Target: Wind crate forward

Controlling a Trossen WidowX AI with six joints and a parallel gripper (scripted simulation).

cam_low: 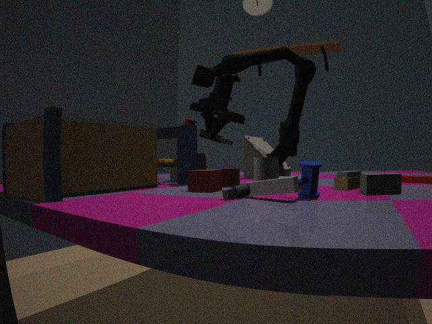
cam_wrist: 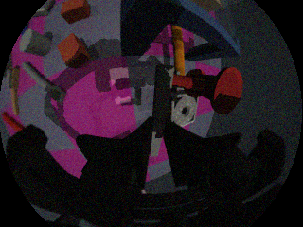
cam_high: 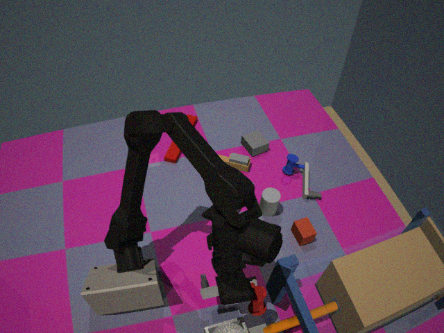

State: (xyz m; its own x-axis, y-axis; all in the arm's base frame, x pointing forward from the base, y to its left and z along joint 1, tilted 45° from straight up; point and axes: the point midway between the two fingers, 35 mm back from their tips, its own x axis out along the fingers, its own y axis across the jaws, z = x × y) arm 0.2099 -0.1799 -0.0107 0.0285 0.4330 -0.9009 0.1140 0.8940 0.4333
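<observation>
The gripper [cam_high: 234,300] [cam_low: 215,133] [cam_wrist: 157,120] has its fingers closed on the grey arm of a red-knobbed crank handle [cam_high: 209,292] [cam_low: 225,141] [cam_wrist: 162,99], holding it above the bench [cam_high: 103,200] [cam_low: 279,223] [cam_wrist: 90,109]. The red knob [cam_high: 259,300] [cam_low: 190,121] [cam_wrist: 228,91] stands out to one side, toward the blue frame [cam_high: 300,301] [cam_low: 187,154] [cam_wrist: 208,26]. Near the handle is the winch [cam_high: 225,327] [cam_wrist: 184,110], its round hole in view from the wrist; the key is apart from that hole

An orange rod [cam_high: 319,313] [cam_low: 167,162] [cam_wrist: 178,49] runs past the frame to the front of the tan crate [cam_high: 390,275] [cam_low: 108,158]. The crate looks flat, with a gap between its front and the frame

Farther out on the bench are an orange block [cam_high: 303,231] [cam_low: 204,180] [cam_wrist: 72,49], a grey cylinder [cam_high: 269,202] [cam_low: 265,169] [cam_wrist: 35,42], a blue-knobbed crank [cam_high: 305,180] [cam_low: 273,186], a grey block [cam_high: 255,143] [cam_low: 380,183] and a red bar [cam_high: 173,152] [cam_low: 416,179] [cam_wrist: 11,121]. On the wall, a pale disc [cam_low: 257,5] is cut by the exterior view's top edge, any lettering on it too small to read
</observation>
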